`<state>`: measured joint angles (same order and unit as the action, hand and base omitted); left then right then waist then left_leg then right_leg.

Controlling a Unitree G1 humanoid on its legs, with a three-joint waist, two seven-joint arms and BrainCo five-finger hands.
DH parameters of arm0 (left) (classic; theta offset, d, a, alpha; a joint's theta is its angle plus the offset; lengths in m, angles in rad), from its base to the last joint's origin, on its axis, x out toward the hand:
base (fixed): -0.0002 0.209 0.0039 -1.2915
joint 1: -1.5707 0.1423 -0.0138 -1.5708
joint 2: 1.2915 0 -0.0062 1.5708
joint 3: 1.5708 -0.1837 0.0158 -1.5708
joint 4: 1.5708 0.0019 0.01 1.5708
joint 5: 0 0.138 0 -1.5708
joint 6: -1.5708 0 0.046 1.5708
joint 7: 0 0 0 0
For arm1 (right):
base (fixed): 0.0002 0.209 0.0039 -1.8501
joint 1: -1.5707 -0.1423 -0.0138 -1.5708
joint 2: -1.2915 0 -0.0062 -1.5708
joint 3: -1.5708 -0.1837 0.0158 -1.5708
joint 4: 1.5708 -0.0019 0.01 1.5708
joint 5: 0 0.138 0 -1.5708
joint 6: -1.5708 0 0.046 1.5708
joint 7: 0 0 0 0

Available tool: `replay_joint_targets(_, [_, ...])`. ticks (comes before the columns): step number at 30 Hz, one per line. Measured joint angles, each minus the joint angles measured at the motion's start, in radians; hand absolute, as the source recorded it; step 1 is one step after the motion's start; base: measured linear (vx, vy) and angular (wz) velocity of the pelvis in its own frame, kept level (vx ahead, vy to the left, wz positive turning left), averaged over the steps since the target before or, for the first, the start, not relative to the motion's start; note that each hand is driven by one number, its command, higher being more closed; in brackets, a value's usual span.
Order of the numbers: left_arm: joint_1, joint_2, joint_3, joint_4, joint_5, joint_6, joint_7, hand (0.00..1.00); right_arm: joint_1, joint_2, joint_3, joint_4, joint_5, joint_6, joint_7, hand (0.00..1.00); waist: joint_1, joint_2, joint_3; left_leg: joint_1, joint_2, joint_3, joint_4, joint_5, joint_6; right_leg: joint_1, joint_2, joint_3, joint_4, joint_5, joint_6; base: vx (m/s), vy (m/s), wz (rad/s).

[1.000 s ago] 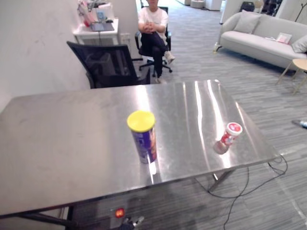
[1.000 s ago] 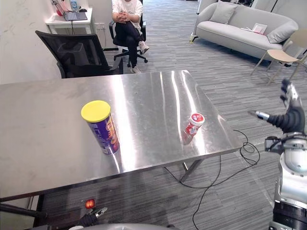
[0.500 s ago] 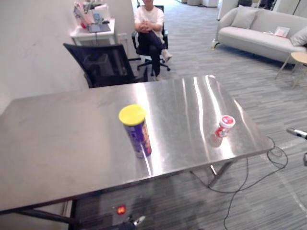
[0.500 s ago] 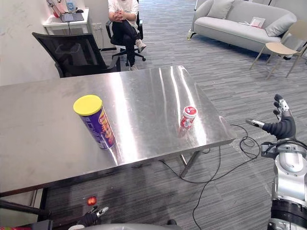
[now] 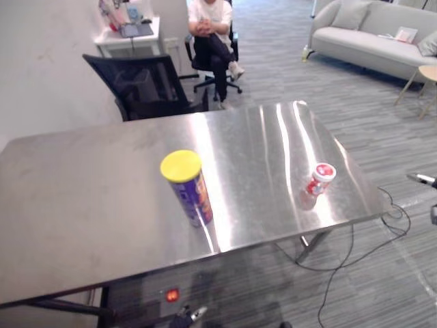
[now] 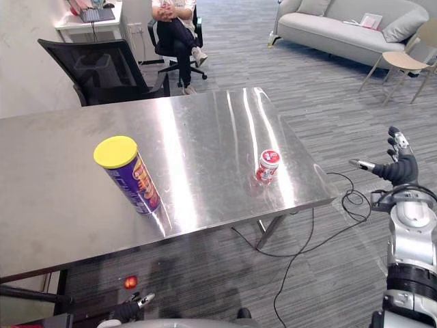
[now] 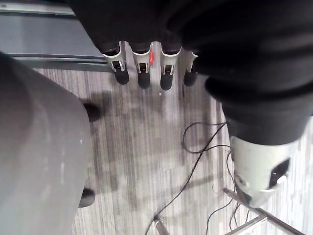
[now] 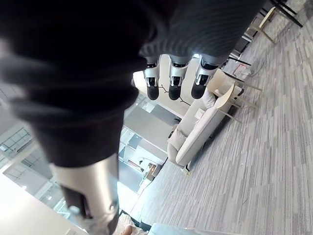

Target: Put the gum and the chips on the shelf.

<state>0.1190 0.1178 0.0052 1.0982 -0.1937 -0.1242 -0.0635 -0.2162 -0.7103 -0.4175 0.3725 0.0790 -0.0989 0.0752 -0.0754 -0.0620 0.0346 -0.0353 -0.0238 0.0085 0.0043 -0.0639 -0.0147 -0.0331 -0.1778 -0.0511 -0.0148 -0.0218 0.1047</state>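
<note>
Neither item was in a hand. The chips can [image 6: 126, 174] stood upright near the middle of the surface [image 6: 205, 130]. The gum tub [image 6: 267, 167] stood at about 3 o'clock from it, near the right edge and just back from the front corner.

The right hand [image 6: 399, 166] hung off the surface at 3 o'clock of the tub, well apart from it, with its fingers spread and holding nothing. The left hand [image 7: 143, 68] hung low by the floor, fingers straight and apart, also holding nothing.

The main risk looked to be the tub's spot by the edge. A reach from 3 o'clock that met it with straight fingers could push it toward 9 o'clock, or tip it off the front edge at 6 o'clock. The tall, narrow can would likely topple and roll on the smooth metal if it were struck high or gripped off-centre. The glare on the steel might also mislead the aim.

A person [image 6: 172, 20] sat at 12 o'clock beyond an office chair [image 6: 102, 72], clear of the reach.
</note>
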Motion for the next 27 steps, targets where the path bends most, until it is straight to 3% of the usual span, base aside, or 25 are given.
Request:
replay_joint_targets(12, [-0.002, 0.004, 0.000, -0.019, -0.001, -0.005, 0.000, 0.00, -0.028, 0.000, 0.067, 0.030, -0.002, 0.000, 0.001, 0.00, 0.000, -0.006, 0.024, -0.012, 0.005, -0.031, 0.003, -0.006, -0.003, 0.001, 0.007, -0.020, 0.015, -0.007, -0.032, 0.02, -0.006, 0.08])
replay_joint_targets(16, [-0.002, 0.005, 0.000, -0.034, -0.001, -0.005, 0.001, 0.00, -0.028, 0.000, 0.075, 0.036, -0.002, 0.000, 0.004, 0.00, -0.001, -0.005, 0.044, -0.013, 0.010, -0.036, 0.006, -0.007, -0.003, 0.001, 0.013, -0.020, 0.019, 0.005, -0.063, -0.01, 0.004, 0.03])
replay_joint_targets(21, [-0.002, 0.012, 0.000, -0.045, -0.001, -0.006, 0.001, 0.00, -0.028, 0.000, 0.116, 0.036, -0.001, 0.000, 0.021, 0.00, 0.000, -0.010, 0.051, -0.014, 0.015, -0.038, 0.008, -0.007, -0.003, -0.006, 0.018, -0.020, 0.030, 0.008, -0.058, -0.01, -0.009, 0.00])
replay_joint_targets(27, [-0.008, 0.011, 0.000, -0.046, -0.002, -0.008, 0.001, 0.00, -0.028, 0.003, 0.155, 0.034, -0.002, 0.000, 0.040, 0.00, 0.003, -0.005, 0.060, -0.029, 0.020, -0.040, 0.020, -0.007, -0.003, -0.018, 0.021, -0.020, 0.036, 0.031, -0.023, -0.02, -0.004, 0.01])
